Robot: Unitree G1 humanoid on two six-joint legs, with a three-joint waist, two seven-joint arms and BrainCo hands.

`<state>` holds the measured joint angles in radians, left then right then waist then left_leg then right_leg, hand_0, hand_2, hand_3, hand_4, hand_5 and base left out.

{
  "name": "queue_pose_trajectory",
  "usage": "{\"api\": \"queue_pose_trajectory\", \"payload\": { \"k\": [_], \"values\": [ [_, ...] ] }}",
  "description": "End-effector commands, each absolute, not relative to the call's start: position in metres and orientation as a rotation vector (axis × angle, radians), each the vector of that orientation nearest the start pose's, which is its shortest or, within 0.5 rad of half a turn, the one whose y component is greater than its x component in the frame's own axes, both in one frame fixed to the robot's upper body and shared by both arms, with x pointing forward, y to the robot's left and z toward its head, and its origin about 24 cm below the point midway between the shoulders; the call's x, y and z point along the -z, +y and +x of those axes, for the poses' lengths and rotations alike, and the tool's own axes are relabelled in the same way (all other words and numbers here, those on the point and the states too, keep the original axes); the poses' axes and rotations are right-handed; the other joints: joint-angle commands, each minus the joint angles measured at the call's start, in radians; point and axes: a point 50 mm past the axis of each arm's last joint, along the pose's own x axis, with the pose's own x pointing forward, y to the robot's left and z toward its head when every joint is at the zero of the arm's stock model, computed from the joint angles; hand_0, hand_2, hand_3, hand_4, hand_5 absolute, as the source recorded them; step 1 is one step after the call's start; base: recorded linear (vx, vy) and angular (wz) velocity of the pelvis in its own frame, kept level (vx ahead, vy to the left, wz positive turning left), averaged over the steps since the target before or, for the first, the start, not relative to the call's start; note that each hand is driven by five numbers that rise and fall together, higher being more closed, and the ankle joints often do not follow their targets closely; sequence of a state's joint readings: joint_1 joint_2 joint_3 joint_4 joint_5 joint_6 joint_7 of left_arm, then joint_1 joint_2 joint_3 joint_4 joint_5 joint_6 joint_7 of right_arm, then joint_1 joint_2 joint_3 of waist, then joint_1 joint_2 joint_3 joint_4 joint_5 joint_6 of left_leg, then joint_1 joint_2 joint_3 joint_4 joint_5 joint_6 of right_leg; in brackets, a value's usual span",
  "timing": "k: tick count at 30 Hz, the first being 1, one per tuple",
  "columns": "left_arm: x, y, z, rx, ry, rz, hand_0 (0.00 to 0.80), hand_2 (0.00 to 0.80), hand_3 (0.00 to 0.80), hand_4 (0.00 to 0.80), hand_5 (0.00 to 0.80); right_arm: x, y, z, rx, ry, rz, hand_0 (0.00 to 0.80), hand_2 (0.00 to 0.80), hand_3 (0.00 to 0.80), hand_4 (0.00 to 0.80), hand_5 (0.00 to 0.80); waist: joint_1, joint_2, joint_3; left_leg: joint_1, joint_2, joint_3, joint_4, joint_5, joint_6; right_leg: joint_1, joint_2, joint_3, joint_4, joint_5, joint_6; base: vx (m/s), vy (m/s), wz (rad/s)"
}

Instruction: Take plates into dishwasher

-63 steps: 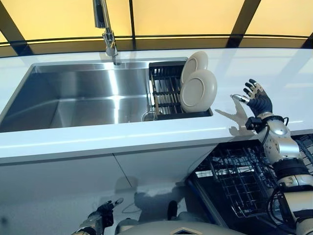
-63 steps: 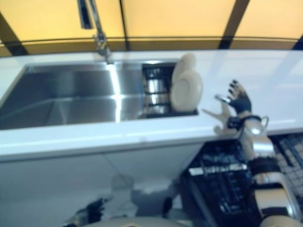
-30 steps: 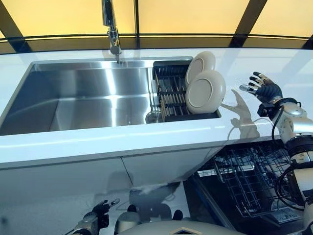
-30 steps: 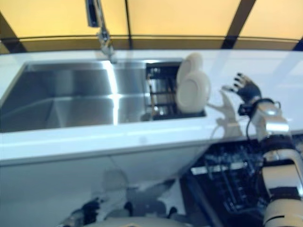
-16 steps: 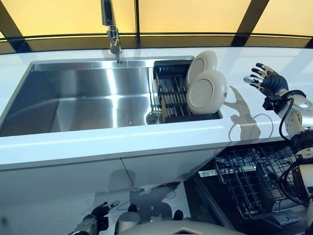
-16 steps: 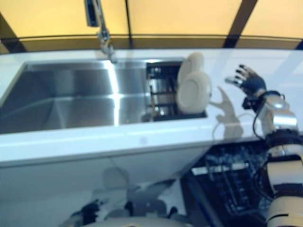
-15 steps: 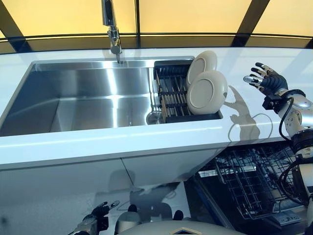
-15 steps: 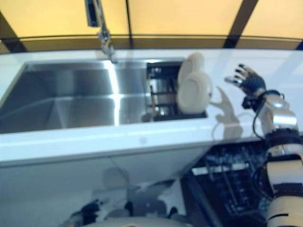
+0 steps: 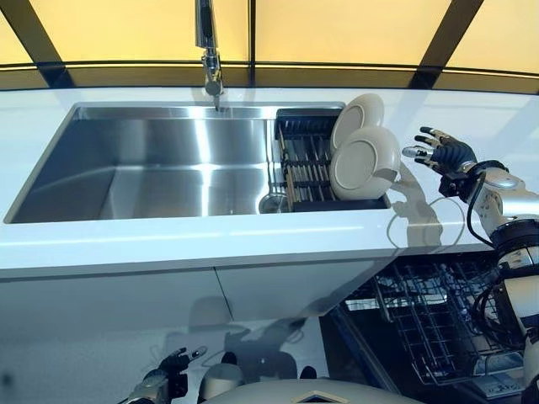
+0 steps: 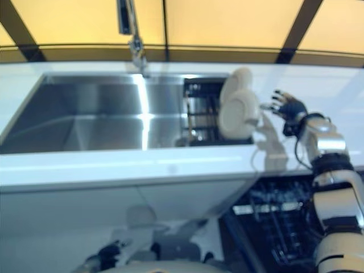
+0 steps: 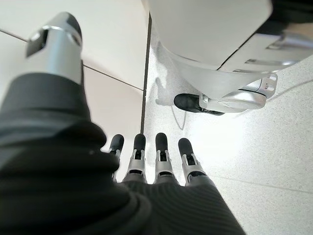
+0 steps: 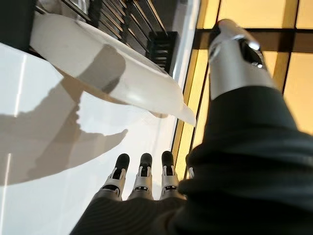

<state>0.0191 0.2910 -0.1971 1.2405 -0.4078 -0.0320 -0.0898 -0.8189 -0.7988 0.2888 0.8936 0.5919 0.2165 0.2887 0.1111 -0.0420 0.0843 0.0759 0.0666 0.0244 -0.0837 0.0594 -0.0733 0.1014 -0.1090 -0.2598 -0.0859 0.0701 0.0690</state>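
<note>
Step in hand: I judge I am reaching my right hand toward the front plate; nothing is held yet.
Right hand: fingers spread and fairly straight, thumb apart, hovering over the white surface just beside the plate's rim, with a small gap left.
Left hand: my left hand hangs low by the floor, fingers straight, holding nothing.
Where the plates are: two cream plates stand on edge in the black rack at the right end of the sink; the back plate is partly covered by the front one.
Which way they point: the faces look toward me and a little to my left; each leans back slightly, and its edge runs roughly up and down toward my hand.
Long axis: round, so none in the face; the thin direction runs front to back along the rack.
How I would do it well: bring thumb and fingers to opposite faces at the near rim, pinch firmly, then lift straight up clear of the rack wires before swinging toward the dishwasher basket below.
Risk: I think a sideways pull could knock the back plate.
</note>
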Motion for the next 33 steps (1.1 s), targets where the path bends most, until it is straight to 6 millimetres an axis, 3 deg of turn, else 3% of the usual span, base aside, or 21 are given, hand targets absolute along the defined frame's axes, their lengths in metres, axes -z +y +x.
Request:
{"api": "queue_pose_trajectory", "payload": {
  "k": [1, 33],
  "values": [
    [0.155, 0.254, 0.095, -0.154, 1.182, 0.032, 0.000, 0.000, 0.000, 0.000, 0.000, -0.184, -0.304, 0.379, -0.040, 0.203, -0.243, 0.000, 0.000, 0.000, 0.000, 0.000, 0.026, -0.039, -0.014, -0.015, 0.002, 0.016, -0.004, -0.020, 0.002, 0.014, -0.045, 0.000, -0.001, 0.000, 0.048, 0.000, 0.000, 0.00],
    [0.154, 0.255, 0.097, -0.153, 1.164, 0.037, 0.000, 0.000, 0.000, 0.000, 0.000, -0.165, -0.297, 0.380, -0.134, 0.311, -0.197, 0.000, 0.000, 0.000, 0.000, 0.000, 0.038, -0.038, -0.005, -0.012, 0.002, 0.012, -0.004, -0.020, 0.002, 0.016, -0.045, -0.006, -0.001, 0.000, 0.045, 0.000, 0.000, 0.00]
  ]
}}
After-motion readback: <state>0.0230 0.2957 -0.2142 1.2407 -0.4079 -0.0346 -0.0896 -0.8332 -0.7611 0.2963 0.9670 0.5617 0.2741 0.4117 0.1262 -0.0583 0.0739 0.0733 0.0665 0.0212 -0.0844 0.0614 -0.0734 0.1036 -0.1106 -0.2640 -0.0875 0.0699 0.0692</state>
